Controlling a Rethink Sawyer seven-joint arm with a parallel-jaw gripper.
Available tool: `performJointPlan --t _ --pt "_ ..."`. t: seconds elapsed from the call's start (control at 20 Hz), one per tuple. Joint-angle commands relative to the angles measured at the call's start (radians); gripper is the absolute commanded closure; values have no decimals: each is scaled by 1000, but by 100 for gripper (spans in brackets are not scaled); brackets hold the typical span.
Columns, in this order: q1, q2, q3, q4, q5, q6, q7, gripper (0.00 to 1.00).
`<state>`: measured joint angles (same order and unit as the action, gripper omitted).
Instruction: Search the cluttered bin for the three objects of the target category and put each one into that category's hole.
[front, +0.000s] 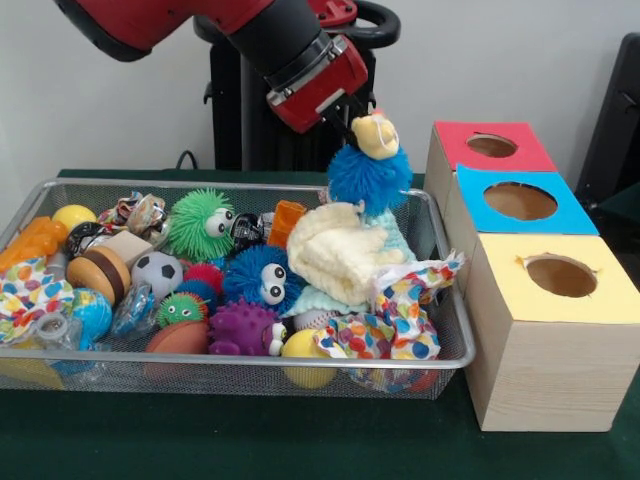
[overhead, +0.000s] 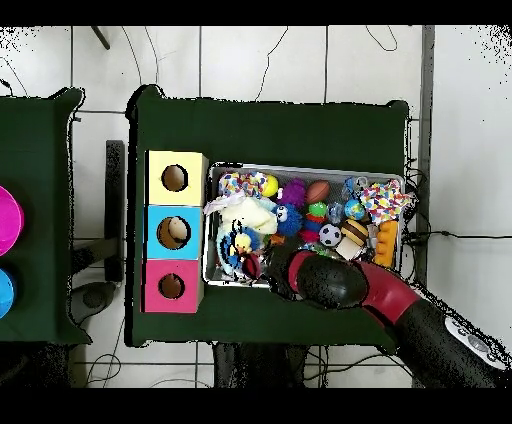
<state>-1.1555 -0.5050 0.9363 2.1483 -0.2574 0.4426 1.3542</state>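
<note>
One blue spiky toy hangs clamped in our hand above the bin; no hole reached yet.

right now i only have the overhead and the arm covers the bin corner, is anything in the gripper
Observer: Yes. In the front view the gripper is shut on a blue spiky toy, held by its yellow top.
Operator: is it up out of the clutter
Observer: Mostly. It hangs at the height of the bin's far rim, just above a white knitted cloth. I cannot tell whether they touch.
Operator: lined up with a box yet
Observer: No, it is still over the bin, short of the red-topped box.
</note>
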Motion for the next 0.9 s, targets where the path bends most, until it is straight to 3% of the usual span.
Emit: performJointPlan --t 0.05,0.55,0.75,0.9 --pt "-106 55 160 10 31 178 -103 100" --pt "-243 134 328 26 14 118 -70 100" --pt "-266 128 348 25 -47 77 -80 100" --pt "-284 123 366 18 -47 70 -66 100"
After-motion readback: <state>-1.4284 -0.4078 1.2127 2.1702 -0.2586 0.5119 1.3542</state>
